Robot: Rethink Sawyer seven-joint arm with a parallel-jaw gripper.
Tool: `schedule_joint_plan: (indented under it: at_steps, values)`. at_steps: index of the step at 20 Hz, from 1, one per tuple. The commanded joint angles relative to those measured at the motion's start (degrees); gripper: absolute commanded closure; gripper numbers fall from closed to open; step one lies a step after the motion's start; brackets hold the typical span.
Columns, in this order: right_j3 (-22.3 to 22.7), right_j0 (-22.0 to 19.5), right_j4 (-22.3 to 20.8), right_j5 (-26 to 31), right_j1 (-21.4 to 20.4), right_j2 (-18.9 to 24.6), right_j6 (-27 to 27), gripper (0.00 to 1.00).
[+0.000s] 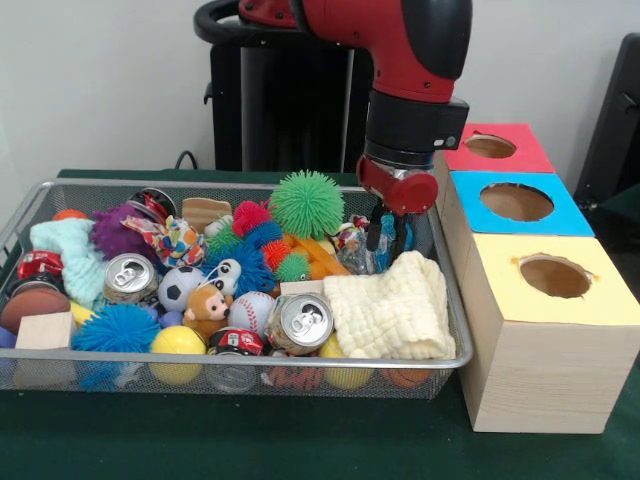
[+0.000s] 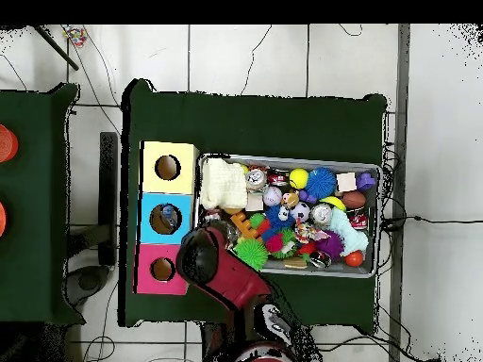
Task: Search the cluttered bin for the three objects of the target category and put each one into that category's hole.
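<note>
Lying tilted, can [image 1: 300, 322] mouth faces front (tool [image 1: 390, 237] apart).

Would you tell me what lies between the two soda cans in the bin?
In the front view, a soccer ball, a monkey toy and a baseball lie between the soda cans.

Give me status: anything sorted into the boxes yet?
Apparently one sorted: the blue hole shows a bluish object; the yellow hole and red hole show no objects. In hand: the claw is down in the bin near the cream cloth; grasp unclear. Left: apparently two placements.
</note>
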Motion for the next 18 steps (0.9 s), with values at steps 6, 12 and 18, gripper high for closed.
schedule_joint_plan:
  at_steps: [6, 12, 18]
  values:
    - [-4.92, 6.11, 1.98, 12.26, 1.68, -6.68, 3.95, 0.0]
    - [-5.02, 5.85, -0.05, 12.19, 1.45, -6.68, 4.84, 0.0]
    - [-4.74, 6.08, -0.43, 11.88, 1.46, -6.26, 5.6, 0.0]
